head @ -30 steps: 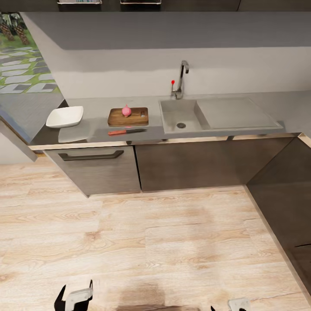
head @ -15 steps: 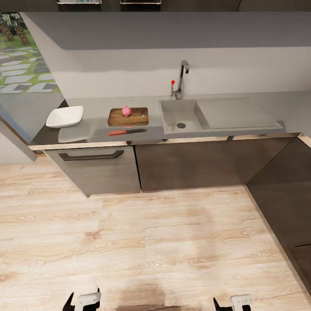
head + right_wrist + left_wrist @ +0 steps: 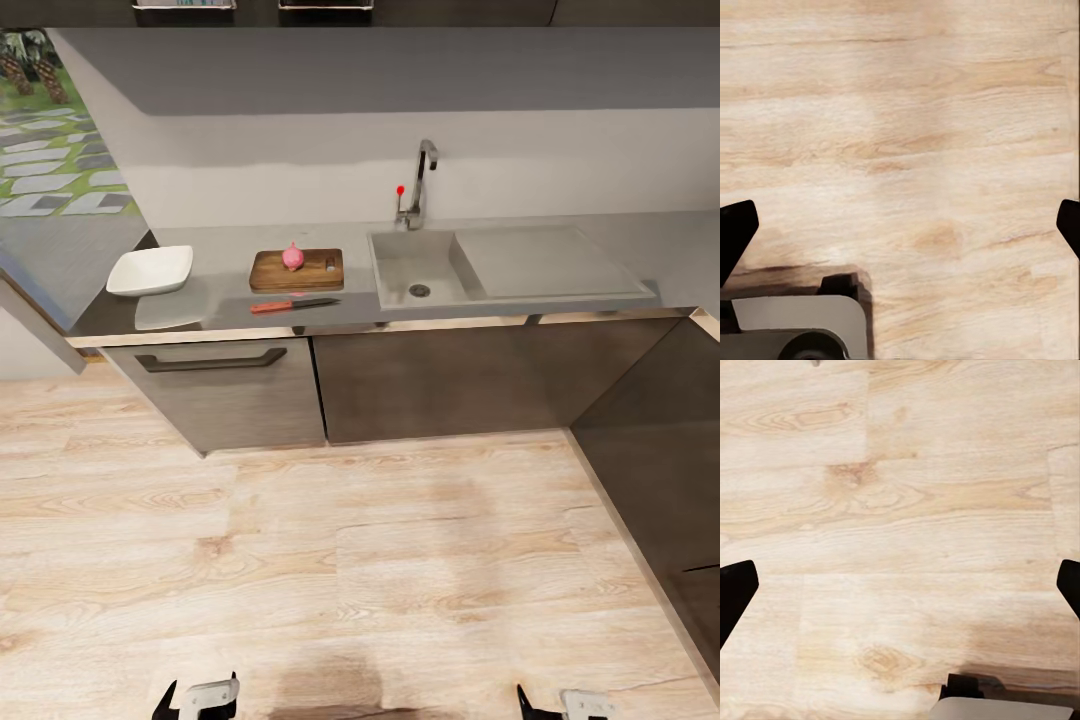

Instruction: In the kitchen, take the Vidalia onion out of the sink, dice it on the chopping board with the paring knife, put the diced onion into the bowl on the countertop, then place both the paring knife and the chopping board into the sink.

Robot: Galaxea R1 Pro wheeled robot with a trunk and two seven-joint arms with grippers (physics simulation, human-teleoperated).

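Head view: Vidalia onion (image 3: 292,257) rests whole on the chopping board (image 3: 272,272) mid-countertop (image 3: 215,245); paring knife (image 3: 293,304) lies at the front edge, probably light and stiff, best taken by its red handle; left gripper (image 3: 198,698) and right gripper (image 3: 560,704) hang wide open, empty.

Home kitchen, grey sink (image 3: 420,270) with chrome tap (image 3: 418,185), grey countertop (image 3: 210,300) over dark cabinets (image 3: 420,385), wood-plank floor (image 3: 330,560)

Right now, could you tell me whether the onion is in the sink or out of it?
Out. The onion sits whole on the chopping board, left of the sink, whose basin holds nothing visible but the drain.
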